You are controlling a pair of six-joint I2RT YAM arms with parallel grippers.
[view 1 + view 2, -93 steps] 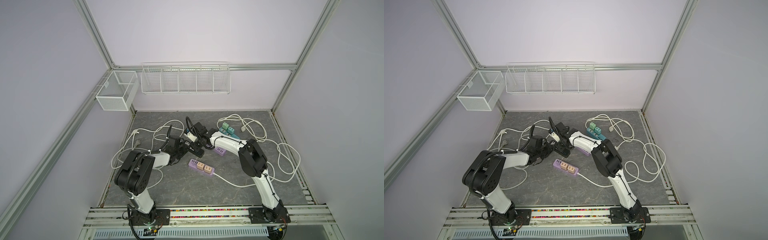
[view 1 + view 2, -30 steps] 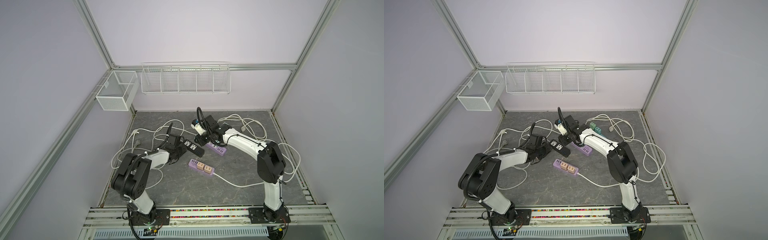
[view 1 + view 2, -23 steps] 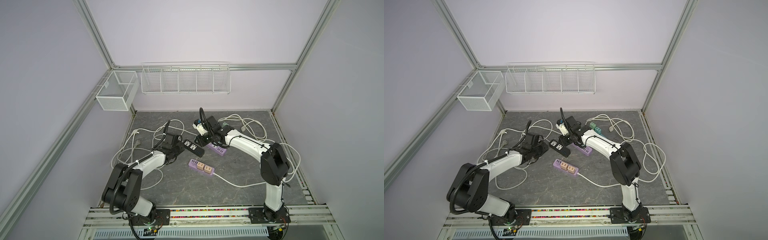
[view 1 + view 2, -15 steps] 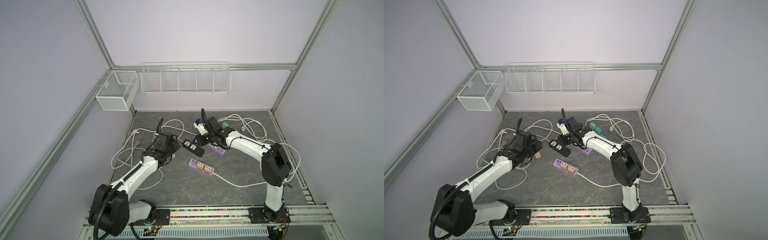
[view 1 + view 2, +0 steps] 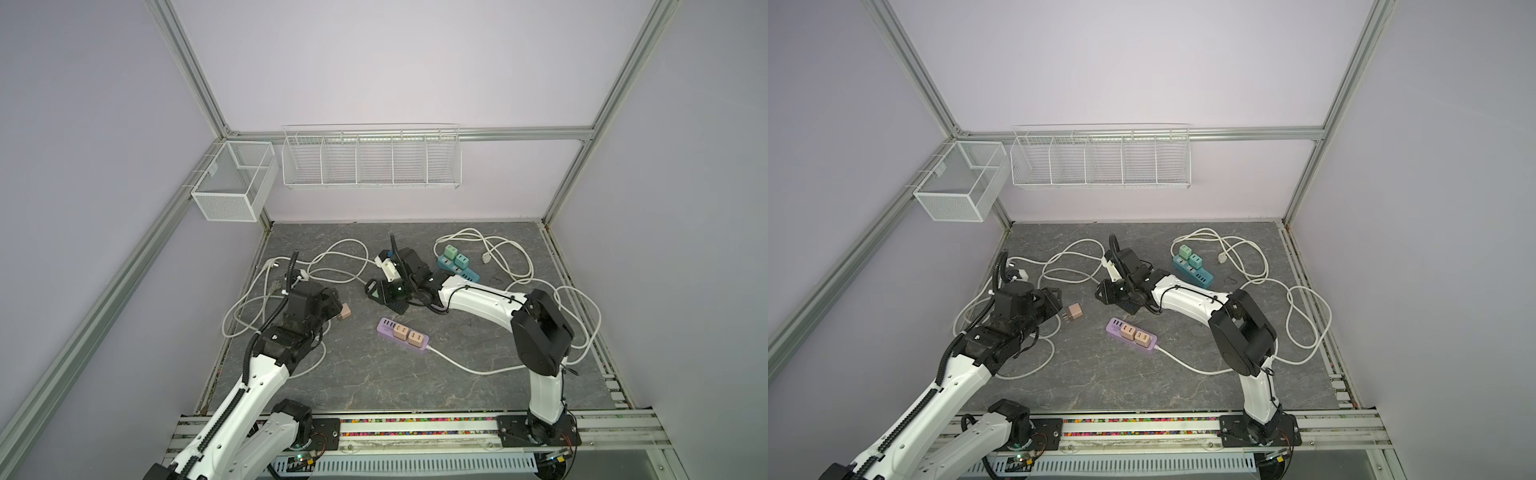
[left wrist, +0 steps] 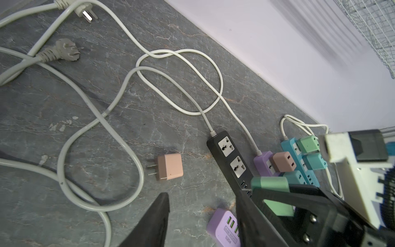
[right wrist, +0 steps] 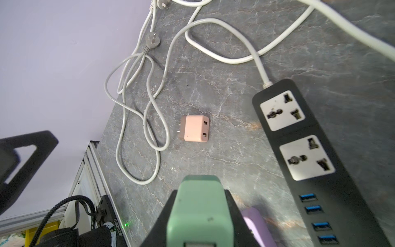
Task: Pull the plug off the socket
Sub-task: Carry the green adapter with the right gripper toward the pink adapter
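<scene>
Sprawling white cables (image 5: 478, 372), pink plug (image 6: 170, 166) on grey marbled tabletop (image 5: 374, 382), lilac walls (image 5: 395, 62)

A pink plug (image 5: 1073, 311) lies on the grey surface (image 5: 1100, 386) just beside the left claw (image 5: 1057, 306), apart from the purple strip (image 5: 1133, 334).

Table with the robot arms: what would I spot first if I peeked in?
The tangle of white cables sprawling over the grey table jumps out first. Next, a small pink plug lies loose just beyond the left gripper, while the right gripper clamps a green plug near the black power strip.
</scene>
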